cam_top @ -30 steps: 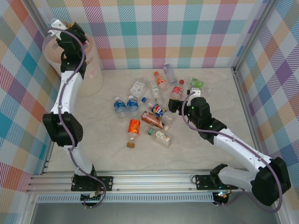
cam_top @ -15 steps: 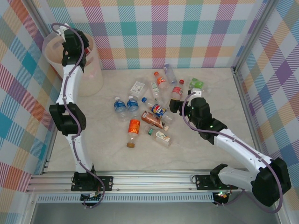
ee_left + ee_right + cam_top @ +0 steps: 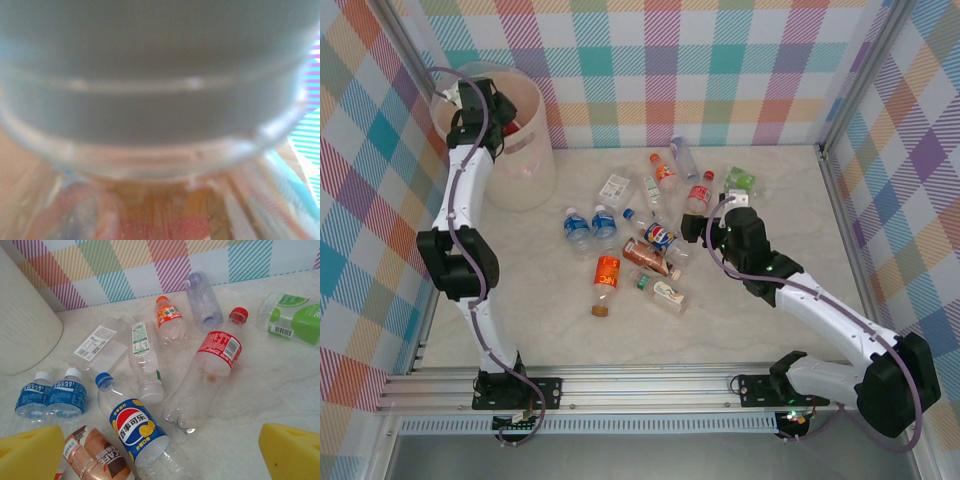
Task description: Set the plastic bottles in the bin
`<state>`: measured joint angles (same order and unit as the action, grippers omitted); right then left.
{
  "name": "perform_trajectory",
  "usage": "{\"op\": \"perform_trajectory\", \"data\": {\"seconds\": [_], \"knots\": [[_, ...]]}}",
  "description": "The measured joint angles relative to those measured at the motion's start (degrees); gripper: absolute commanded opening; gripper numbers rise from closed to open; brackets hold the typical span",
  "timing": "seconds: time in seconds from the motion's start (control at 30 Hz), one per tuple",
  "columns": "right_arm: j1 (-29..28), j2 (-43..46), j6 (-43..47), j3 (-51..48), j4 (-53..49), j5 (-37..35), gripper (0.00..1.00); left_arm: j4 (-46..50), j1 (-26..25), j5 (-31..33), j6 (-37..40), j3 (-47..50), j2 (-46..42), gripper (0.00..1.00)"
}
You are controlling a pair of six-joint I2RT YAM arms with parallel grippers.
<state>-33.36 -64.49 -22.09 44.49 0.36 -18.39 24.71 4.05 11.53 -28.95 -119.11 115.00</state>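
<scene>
The bin is standing in the far left corner against the checked wall, and the left gripper is hanging over its mouth, just inside the rim. I cannot tell whether its fingers are spread or pinching something, because the arm's own body is covering them from above. A small red patch beside them inside the bin is too small to name. The left wrist camera is looking from very close at a blurred bottle. It is showing a grey band above, a clear ridged collar below, and orange and red through the plastic.

The plastic bottles are lying scattered on the table to the right of the bin, all apart from it. Nearest the bin, two blue-labelled bottles with white caps are lying side by side, touching. Farther from it, a Pepsi bottle is lying beside a brown-labelled bottle, which the frame's lower edge is cutting off. Beyond them a red-labelled bottle is lying, and farthest from the bin a green-labelled one is running off the frame. An orange bottle is lying alone on the near side of the pile.

The right gripper is hovering over the side of the pile away from the bin. Its yellow pads are spread wide and gripping nothing. In the right wrist view the frame is cutting off most of the bin's cream wall.
</scene>
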Motion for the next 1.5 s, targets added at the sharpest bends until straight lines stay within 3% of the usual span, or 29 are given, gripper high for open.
{"op": "perform_trajectory", "data": {"seconds": [0.2, 0.67, 0.8, 0.93, 1.17, 1.3, 1.5], "knots": [[0.00, -1.46, 0.02, 0.96, -0.52, 1.11, 1.00, 2.38, 0.00, -2.12, -1.79, -0.85, -0.17, 0.87], [0.02, -3.13, -1.44, 1.18, -1.99, 2.29, 1.00, 5.35, 0.00, -8.15, -1.05, -6.36, 0.85, 0.98], [0.13, -4.79, 0.37, 1.16, -2.99, 8.31, 1.00, 5.38, -0.24, -11.45, 0.13, -6.29, -0.52, 1.00], [0.07, -5.97, 5.01, 1.16, -5.01, 18.91, 1.00, 5.05, -0.96, -14.49, 1.38, -4.87, -4.98, 1.00], [-3.48, -9.14, 9.77, -0.83, -10.62, 26.34, 1.00, 0.20, -6.23, -16.24, 3.52, 3.89, -16.48, 1.00], [-6.40, -11.08, 10.19, -1.68, -13.31, 25.77, 1.00, -2.64, -9.27, -17.68, 3.69, 10.08, -21.84, 1.00], [-10.51, -14.80, 9.27, -1.75, -14.93, 21.88, 0.99, -5.60, -14.49, -18.80, 0.39, 27.41, -32.89, 1.00]]}}
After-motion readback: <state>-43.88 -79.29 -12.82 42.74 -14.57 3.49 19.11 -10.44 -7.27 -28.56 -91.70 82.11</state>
